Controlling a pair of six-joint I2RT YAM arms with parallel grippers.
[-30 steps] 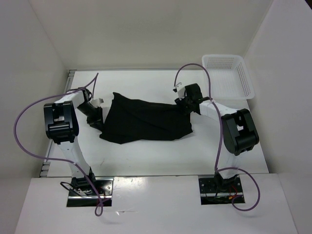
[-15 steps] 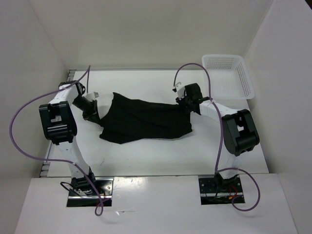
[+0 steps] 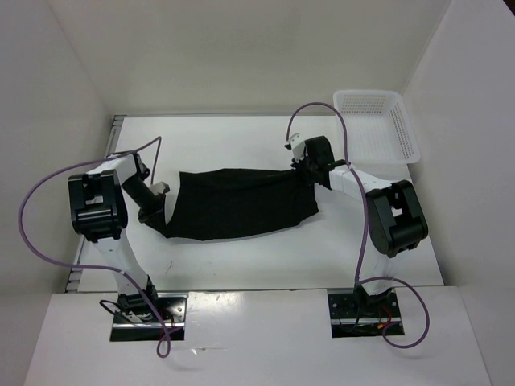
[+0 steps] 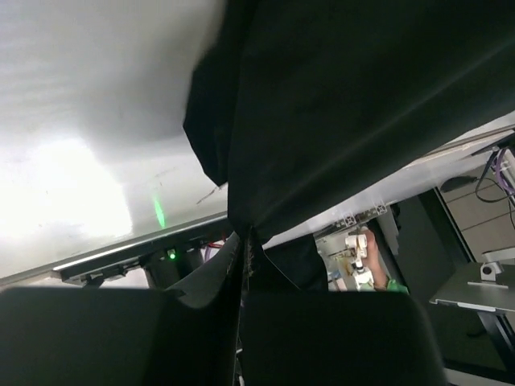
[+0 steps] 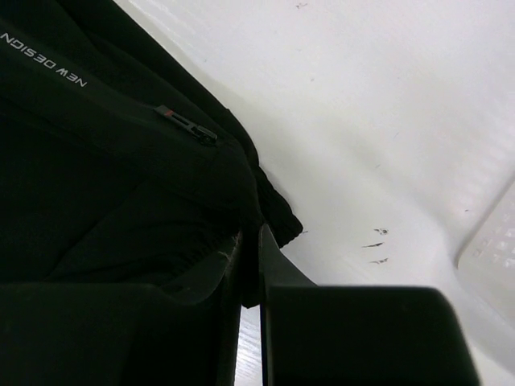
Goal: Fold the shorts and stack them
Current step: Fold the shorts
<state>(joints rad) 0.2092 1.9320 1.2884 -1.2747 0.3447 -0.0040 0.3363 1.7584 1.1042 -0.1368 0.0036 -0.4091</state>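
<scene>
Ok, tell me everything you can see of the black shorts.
The shorts are plain matte black soft fabric, spread in a wide, slightly wrinkled band across the middle of the white table. White lettering reading NEW DESIGN and a small zip pull show near the right end. The left gripper pinches the left end, the right gripper the right end.

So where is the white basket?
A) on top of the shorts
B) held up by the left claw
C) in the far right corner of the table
C: the white basket sits in the far right corner of the table, apart from the black shorts.
</scene>
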